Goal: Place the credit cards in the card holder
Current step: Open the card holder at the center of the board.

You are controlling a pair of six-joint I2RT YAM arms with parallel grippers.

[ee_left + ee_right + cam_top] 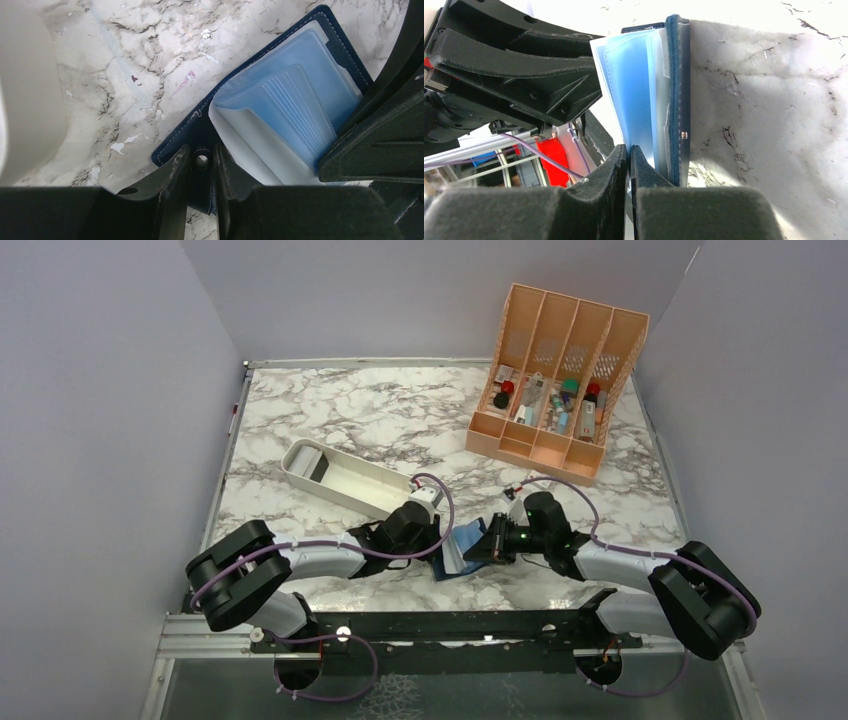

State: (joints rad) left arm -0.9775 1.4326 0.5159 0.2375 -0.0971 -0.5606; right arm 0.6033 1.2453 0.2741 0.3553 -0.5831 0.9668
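The navy card holder [462, 552] lies open on the marble between my two grippers, its pale blue plastic pockets [295, 95] fanned upward. My left gripper [201, 156] is part open around the holder's snap tab [201, 161], one finger on each side of it. In the right wrist view the card holder [677, 100] stands on edge. My right gripper [629, 150] is shut on a thin clear pocket leaf at the holder's open side. No credit cards show plainly. A dark strip at the top of the pockets [644, 28] is too small to tell.
A white oblong tray [340, 495] sits just behind the left gripper [432, 543], with flat pieces at its left end. An orange slotted organizer [560, 360] with small bottles stands at the back right. The right gripper [482, 545] nearly touches the left one.
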